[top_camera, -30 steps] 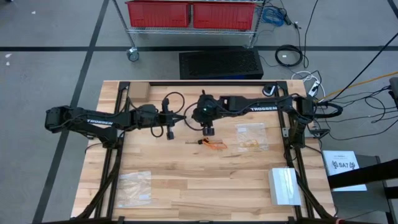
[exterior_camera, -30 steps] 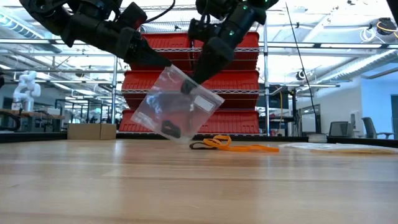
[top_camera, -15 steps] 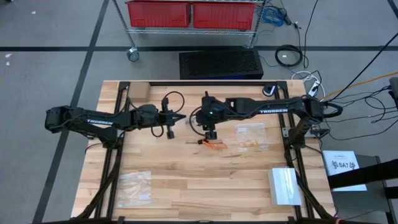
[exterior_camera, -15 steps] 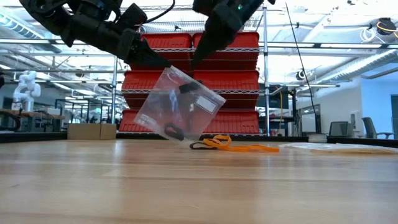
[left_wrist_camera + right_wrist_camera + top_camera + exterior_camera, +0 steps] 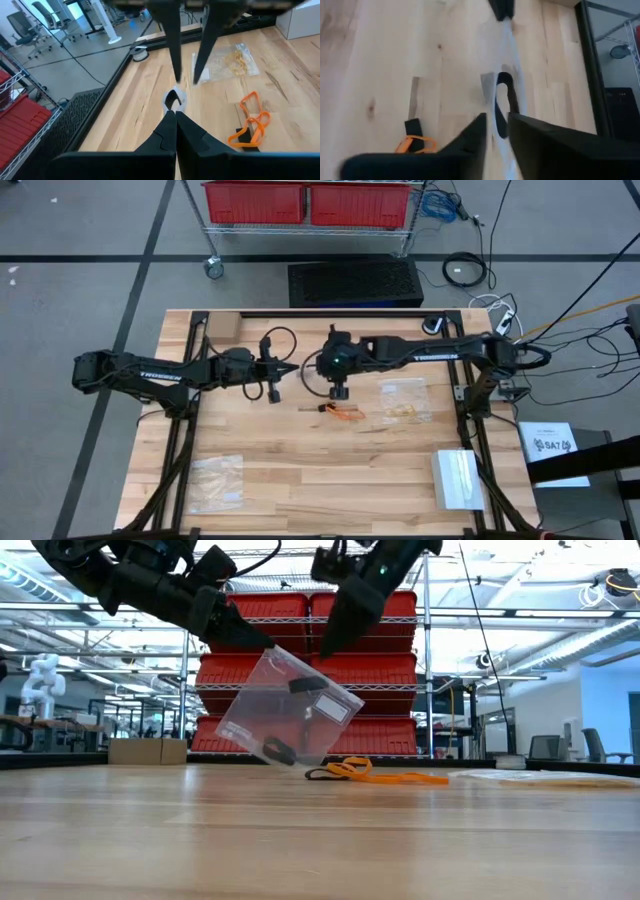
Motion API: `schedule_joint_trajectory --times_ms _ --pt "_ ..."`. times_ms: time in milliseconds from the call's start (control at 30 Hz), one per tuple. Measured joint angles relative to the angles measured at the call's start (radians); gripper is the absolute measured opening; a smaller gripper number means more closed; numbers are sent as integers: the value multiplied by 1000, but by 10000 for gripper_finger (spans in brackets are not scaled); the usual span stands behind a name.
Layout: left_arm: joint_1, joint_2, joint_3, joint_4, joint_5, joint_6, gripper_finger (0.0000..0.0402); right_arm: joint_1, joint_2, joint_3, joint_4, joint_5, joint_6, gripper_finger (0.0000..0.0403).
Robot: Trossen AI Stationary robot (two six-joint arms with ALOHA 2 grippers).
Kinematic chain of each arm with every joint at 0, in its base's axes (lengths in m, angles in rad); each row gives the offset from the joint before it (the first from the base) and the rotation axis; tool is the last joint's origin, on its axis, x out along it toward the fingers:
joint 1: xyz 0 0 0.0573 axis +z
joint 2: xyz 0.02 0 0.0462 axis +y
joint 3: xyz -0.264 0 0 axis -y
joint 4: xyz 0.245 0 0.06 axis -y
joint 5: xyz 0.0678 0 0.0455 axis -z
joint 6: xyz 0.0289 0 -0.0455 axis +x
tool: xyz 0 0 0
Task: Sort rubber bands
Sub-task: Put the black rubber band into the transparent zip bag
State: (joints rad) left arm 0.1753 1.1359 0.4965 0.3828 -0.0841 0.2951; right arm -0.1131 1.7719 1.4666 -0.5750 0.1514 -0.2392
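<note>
My left gripper [image 5: 262, 640] is shut on a clear plastic bag [image 5: 290, 705] that holds black rubber bands [image 5: 277, 750] and a white label. My right gripper [image 5: 325, 652] is closing just above the bag's upper edge. In the left wrist view its two fingers [image 5: 175, 55] point down on either side of that edge, and the low view shows a gap to the bag. Orange rubber bands [image 5: 342, 412] and a black one [image 5: 318, 775] lie on the table near the bag. A second clear bag [image 5: 405, 400] with yellow-tan bands lies flat to the right. My left gripper pinches the bag's upper corner [image 5: 270, 648] between its two fingers, coming from the table's left and slanting down. The bag hangs tilted below the fingertips. I cannot tell whether its lower corner [image 5: 300, 760] touches the table.
A third clear bag [image 5: 217, 480] lies near the table's near left corner, and a white box [image 5: 458, 478] sits near its near right corner. A small cardboard piece [image 5: 222, 328] rests at the far left. Bare wood lies between the near bag and the box.
My right gripper rose from the bag's upper edge, then came down a little; it now stands just above that edge. The bag swung slightly under my left gripper, and the black bands inside shifted.
</note>
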Motion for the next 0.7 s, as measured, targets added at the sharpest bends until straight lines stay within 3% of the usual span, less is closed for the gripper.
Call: schedule_joint_trajectory --times_ms 100,300,533,700 --pt "0 0 0 0 0 0 0 -7 36 0 30 1 -31 8" --pt "0 0 0 0 0 0 0 -31 95 0 83 0 -47 2" --pt "0 0 0 5 0 0 0 -35 126 0 156 -102 -38 3" --pt "0 0 0 1 0 0 0 -23 69 -2 103 -16 -14 27"
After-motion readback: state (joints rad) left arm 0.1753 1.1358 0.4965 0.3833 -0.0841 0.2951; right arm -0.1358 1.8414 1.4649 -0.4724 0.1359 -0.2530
